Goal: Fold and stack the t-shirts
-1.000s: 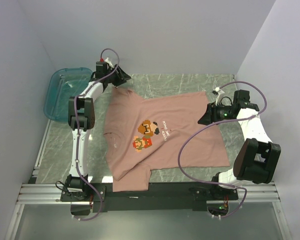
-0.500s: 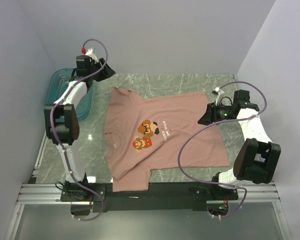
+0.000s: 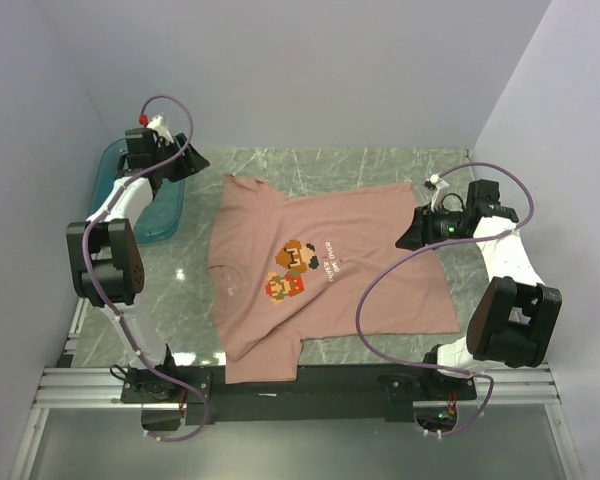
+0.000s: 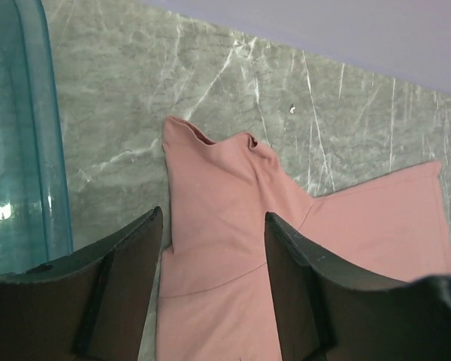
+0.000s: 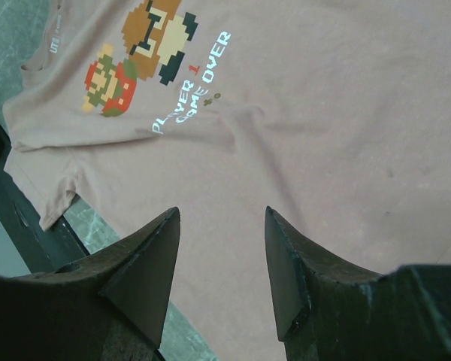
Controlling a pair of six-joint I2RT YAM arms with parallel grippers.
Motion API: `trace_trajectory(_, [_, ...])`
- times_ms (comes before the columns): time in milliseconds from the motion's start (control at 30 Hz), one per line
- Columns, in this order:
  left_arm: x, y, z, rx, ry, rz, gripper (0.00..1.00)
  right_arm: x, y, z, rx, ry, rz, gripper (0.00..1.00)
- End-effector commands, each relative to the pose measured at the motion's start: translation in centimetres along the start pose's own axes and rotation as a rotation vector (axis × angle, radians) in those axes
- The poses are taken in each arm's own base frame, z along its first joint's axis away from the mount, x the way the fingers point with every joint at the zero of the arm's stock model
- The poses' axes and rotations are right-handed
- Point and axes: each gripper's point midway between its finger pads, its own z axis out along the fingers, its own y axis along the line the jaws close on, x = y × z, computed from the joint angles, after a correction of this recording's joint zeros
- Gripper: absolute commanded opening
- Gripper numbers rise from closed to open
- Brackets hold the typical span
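A: Left gripper (image 4: 213,226): spread, nothing between the fingers. Raised over the far-left corner of the table (image 3: 380,165), by the far end of the teal tray (image 3: 110,200).

B: And the right gripper (image 5: 221,226)?

A: Spread as well, nothing pinched. Poised over the right part of the t-shirt (image 3: 320,290), near the far corner of the hem. Well above the cloth, not touching it.

B: Position of the shirt?

A: Flat on the marble, face up, roughly mid-table. Collar toward the left, hem toward the right. One sleeve pointing far-left, near the tray but apart from it. The other sleeve lapping over the black rail (image 3: 330,380) at the near edge.

B: Print?

A: Pixel-art character (image 5: 146,45) mid-chest, white text (image 5: 189,86) just beside it, clear from the right wrist.

B: From the left wrist?

A: Far sleeve framed between the two fingers, tray wall at the left edge, a strip of bare marble between sleeve and tray.
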Motion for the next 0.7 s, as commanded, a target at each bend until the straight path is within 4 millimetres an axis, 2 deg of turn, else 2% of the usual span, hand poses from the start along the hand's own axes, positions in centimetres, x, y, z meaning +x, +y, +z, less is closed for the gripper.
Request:
trace_trajectory(0, [-0.1,-1.9,0.2,0.074,0.01,0.028,0.61,-1.2,0.0,-0.6,0.013,-0.031,-0.035,0.56])
trace_trajectory(333, [2.2,-0.3,1.9,0.027,0.082,0.042,0.57,-1.0,-0.2,-0.5,0.01,-0.024,-0.029,0.56])
trace_trajectory(667, [3.7,-0.1,3.7,0.003,0.138,0.062,0.57,-1.0,-0.1,-0.4,0.003,-0.023,-0.031,0.56])
